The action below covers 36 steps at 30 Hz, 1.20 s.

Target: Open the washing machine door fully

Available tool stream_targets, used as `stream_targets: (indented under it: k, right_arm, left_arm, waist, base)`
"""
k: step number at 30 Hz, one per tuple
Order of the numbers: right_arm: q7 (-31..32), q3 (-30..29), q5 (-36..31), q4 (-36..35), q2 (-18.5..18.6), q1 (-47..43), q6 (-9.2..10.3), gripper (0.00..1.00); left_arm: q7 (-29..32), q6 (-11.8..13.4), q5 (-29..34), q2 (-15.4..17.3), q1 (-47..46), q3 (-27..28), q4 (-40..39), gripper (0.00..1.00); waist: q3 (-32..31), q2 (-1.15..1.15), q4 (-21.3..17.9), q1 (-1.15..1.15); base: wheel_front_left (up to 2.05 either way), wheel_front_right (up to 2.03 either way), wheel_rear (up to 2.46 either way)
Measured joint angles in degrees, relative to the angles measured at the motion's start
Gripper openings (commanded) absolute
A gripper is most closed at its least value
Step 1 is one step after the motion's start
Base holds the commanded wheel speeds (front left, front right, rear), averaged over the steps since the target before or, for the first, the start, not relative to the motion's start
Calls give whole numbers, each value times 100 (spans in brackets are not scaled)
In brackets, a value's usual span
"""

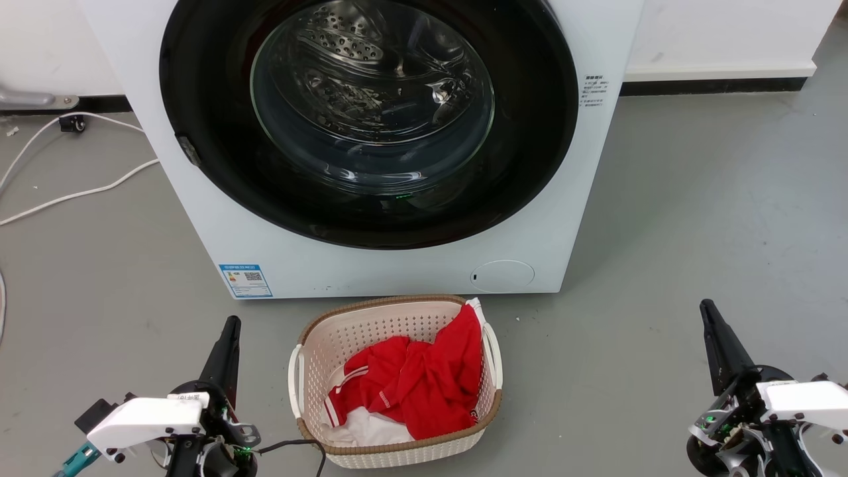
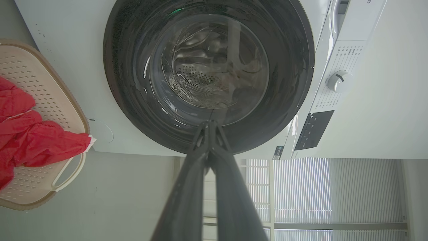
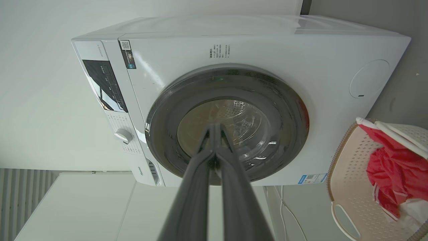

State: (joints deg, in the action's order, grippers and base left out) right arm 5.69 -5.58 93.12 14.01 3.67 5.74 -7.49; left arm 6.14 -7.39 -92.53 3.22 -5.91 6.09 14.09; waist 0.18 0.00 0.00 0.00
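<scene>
Door: The big round shiny black washing machine door [image 1: 371, 119] with the clear glass bowl in its middle is sitting in the upper middle of the head picture. It is looking shut flat against the white washer [image 1: 238, 245].
Left claw: The left gripper [image 1: 231, 324] is pointing up at the lower left, well apart from the door. It is pinching its two long dark fingers together on nothing.
Right claw: The right gripper [image 1: 706, 306] is pointing up at the lower right, also pinched together and holding nothing.
Basket: A cream plastic basket with holes [image 1: 397, 303] is standing on the grey floor [image 1: 629, 232] just below the washer, between the two claws. Red cloth [image 1: 424, 377] is lying in it.
Door edge: A small dark piece [image 1: 189, 150] is sitting on the door's left edge. It may be a handle, but it is too small to be sure.
</scene>
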Motion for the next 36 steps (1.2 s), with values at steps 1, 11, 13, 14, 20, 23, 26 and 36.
stream_targets:
  k: [1,11,13,14,20,23,26,36]
  right_arm:
    - [1,-1,0,0,0,0,0,0]
    - [21,-13,-18,1,-8,2,0,0]
    - [22,-15,-18,1,-9,2,0,0]
    - [22,-16,-19,1,-9,2,0,0]
    - [23,-23,-26,1,-13,5,0,0]
    - [24,-27,-29,1,-14,7,0,0]
    - [35,-31,-33,15,-18,-3,0,100]
    - [-165,78,-145,32,-37,-221,1,100]
  left_arm:
    - [0,0,0,0,0,1,0,0]
    - [1,0,1,-3,-1,7,0,0]
    - [1,0,1,-4,-1,7,0,0]
    - [1,0,1,-4,-1,8,0,0]
    - [18,0,1,-7,-1,10,0,0]
    - [19,0,2,-9,-1,11,0,0]
    - [19,0,1,-12,8,9,19,100]
    - [-181,8,65,-45,157,-199,138,100]
  waist:
    - [0,0,0,0]
    - [0,0,0,0]
    - [0,0,0,0]
    - [0,0,0,0]
    - [0,0,0,0]
    - [0,0,0,0]
    - [0,0,0,0]
    - [2,0,-2,0]
  base:
    - [0,0,0]
    - [0,0,0]
    - [0,0,0]
    - [0,0,0]
    - [0,0,0]
    - [0,0,0]
    - [0,0,0]
    - [0,0,0]
